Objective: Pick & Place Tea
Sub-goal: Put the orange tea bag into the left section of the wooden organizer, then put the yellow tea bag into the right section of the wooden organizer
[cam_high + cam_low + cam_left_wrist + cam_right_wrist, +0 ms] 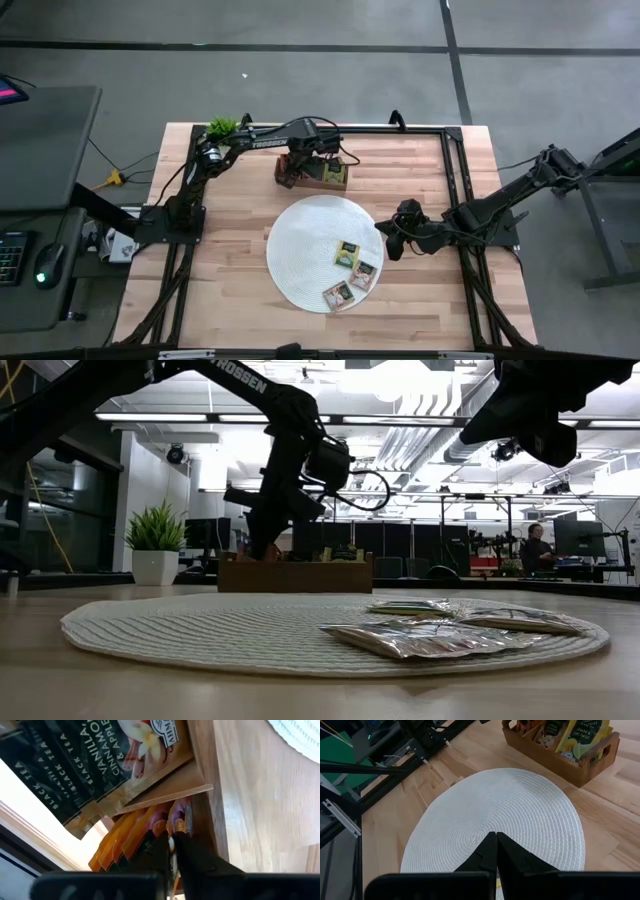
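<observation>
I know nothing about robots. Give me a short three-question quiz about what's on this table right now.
1. True or false: the left gripper is down at the wooden tray.
2. How many tea packets lie on the white mat: A two, B three, C five?
3. Fill in: the right gripper hovers over the mat's ____ edge, as seen from above.

Key
1. True: its fingers reach among the orange packets standing in a tray compartment.
2. B: three, clustered on the mat's near right part.
3. Right; it is shut and holds nothing.
</observation>
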`<action>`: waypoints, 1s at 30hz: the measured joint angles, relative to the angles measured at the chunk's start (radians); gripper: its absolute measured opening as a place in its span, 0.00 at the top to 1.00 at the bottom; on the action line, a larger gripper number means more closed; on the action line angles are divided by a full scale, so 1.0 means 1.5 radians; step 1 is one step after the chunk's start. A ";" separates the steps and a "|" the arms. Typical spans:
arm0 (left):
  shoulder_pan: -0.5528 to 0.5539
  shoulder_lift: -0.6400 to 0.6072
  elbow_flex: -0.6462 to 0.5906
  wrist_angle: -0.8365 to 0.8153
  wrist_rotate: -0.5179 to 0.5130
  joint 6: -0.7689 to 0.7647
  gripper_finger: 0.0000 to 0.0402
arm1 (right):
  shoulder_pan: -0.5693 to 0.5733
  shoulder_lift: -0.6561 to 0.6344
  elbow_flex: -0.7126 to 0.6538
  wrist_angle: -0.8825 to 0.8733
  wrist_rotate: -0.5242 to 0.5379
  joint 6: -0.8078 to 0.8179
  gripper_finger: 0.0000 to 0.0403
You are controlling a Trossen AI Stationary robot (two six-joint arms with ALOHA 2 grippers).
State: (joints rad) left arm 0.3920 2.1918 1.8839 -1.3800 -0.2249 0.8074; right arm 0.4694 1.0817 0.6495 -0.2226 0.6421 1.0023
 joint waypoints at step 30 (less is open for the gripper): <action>-0.005 -0.020 0.312 -0.063 0.121 -0.102 0.56 | 0.002 0.000 0.000 -0.015 -0.040 -0.032 1.00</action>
State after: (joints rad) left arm 0.3846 2.1625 2.3517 -1.4750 -0.0437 0.6543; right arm 0.4717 1.0821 0.6495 -0.2450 0.5815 0.9543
